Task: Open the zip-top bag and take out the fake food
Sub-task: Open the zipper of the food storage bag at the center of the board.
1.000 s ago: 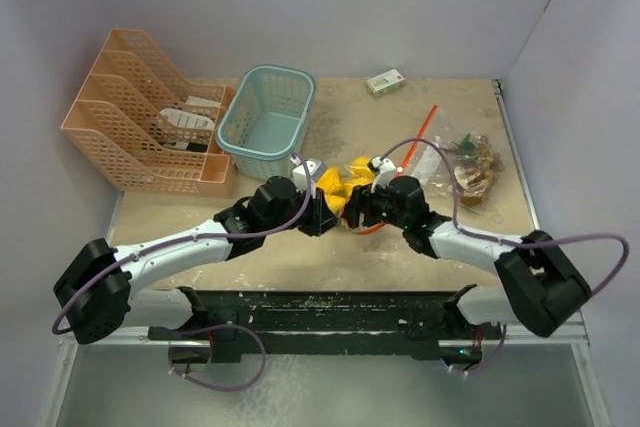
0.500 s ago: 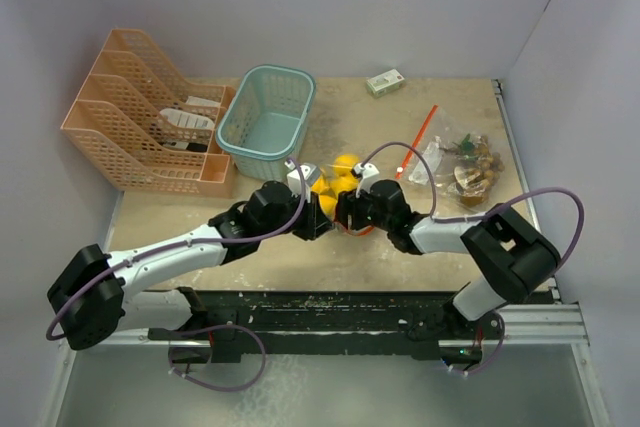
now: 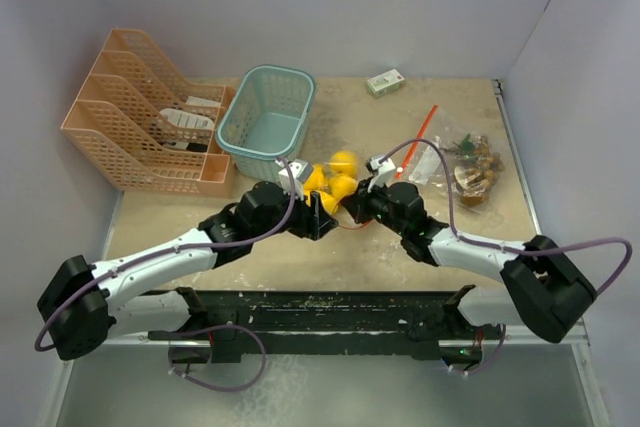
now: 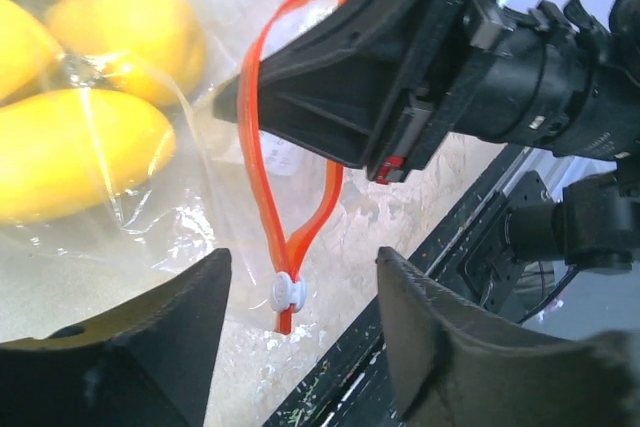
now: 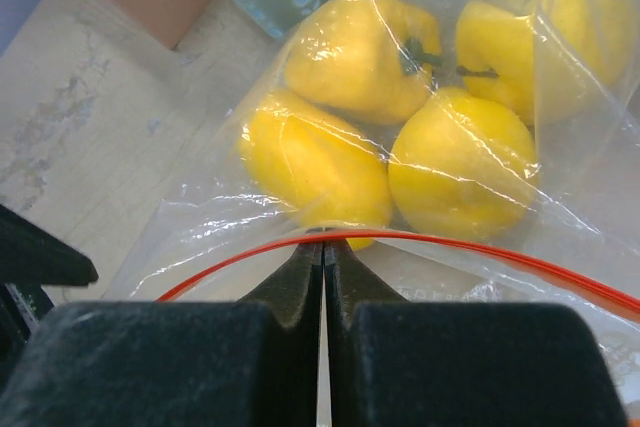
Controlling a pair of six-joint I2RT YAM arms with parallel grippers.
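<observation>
The zip-top bag point(image 3: 335, 187) lies mid-table with several glossy yellow fake-food fruits point(image 3: 342, 162) inside. Its orange zip strip point(image 4: 262, 162) stands parted in a loop, the white slider point(image 4: 287, 292) at its near end. My left gripper point(image 3: 318, 217) is open, and in the left wrist view the slider sits untouched between the fingers of the left gripper point(image 4: 300, 265). My right gripper point(image 3: 356, 209) is shut inside the bag's orange rim point(image 5: 420, 239). The right gripper's tips point(image 5: 323, 239) reach under the rim just in front of the yellow fruits point(image 5: 440, 162).
A second clear bag point(image 3: 468, 165) with brownish pieces lies at the right. A teal basket point(image 3: 267, 115) and an orange file rack point(image 3: 140, 127) stand at the back left. A small white-green box point(image 3: 385, 81) lies at the far edge. The table's black front rail point(image 4: 420, 287) is close to the grippers.
My left gripper has opened and let go of the bag's zip end. My right gripper has shut inside the orange rim. The bag has shifted slightly left.
</observation>
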